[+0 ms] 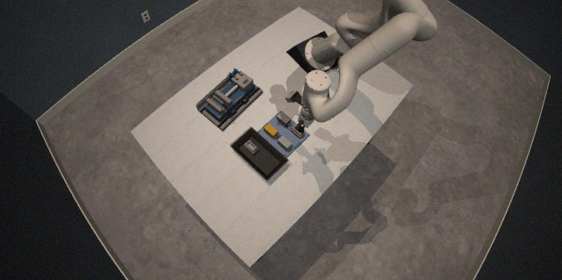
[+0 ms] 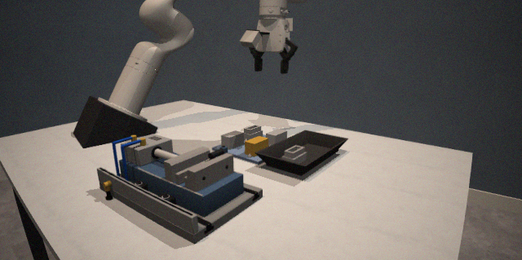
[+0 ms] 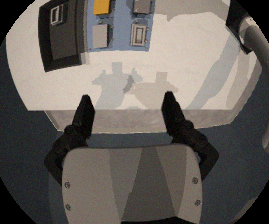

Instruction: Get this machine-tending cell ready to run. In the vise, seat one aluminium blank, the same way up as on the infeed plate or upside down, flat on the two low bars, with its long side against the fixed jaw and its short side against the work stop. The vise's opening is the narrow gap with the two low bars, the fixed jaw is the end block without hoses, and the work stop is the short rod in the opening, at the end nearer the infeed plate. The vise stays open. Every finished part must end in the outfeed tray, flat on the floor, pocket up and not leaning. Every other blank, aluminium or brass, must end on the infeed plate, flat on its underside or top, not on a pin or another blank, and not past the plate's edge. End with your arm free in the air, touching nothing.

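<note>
High above the infeed plate [image 2: 238, 152], the gripper [image 2: 271, 65] hung wide open and empty, risking a misaligned descent nudging a neighbouring blank.

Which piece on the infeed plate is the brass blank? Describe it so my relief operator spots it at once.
Find the black outfeed tray near the table's middle; the blue infeed plate lies right beside it. Four small blocks sit on that plate. The brass blank is the only orange-yellow one; its neighbours are all grey.

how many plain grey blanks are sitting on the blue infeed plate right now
2 plain grey aluminium blocks on the blue infeed plate: one beside the orange brass block, one below that brass block in the wrist view. The fourth piece shows a pocket.
</note>
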`<state>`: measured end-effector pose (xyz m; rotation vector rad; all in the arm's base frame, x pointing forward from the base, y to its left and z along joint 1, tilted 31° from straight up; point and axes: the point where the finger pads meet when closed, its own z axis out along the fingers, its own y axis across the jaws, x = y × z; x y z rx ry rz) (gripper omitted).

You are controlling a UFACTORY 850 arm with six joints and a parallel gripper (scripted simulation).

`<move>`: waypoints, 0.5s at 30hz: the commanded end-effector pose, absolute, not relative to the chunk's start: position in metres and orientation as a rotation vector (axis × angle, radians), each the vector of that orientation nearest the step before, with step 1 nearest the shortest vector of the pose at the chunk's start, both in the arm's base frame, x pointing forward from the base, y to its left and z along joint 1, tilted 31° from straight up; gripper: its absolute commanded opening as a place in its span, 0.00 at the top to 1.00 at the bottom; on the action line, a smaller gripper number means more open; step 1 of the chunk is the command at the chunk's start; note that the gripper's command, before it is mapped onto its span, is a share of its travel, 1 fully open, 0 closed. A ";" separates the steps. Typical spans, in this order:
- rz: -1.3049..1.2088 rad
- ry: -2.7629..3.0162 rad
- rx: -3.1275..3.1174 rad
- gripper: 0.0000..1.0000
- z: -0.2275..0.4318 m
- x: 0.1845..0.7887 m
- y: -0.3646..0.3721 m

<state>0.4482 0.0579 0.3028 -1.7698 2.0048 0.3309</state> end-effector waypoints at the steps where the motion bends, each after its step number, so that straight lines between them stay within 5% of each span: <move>1: 0.340 1.983 -1.741 0.00 0.275 0.463 0.035; 11: 0.339 1.981 -1.735 0.00 0.269 0.465 0.029; 12: 0.339 1.981 -1.735 1.00 0.269 0.465 0.029; 15: 0.339 1.981 -1.735 1.00 0.269 0.465 0.029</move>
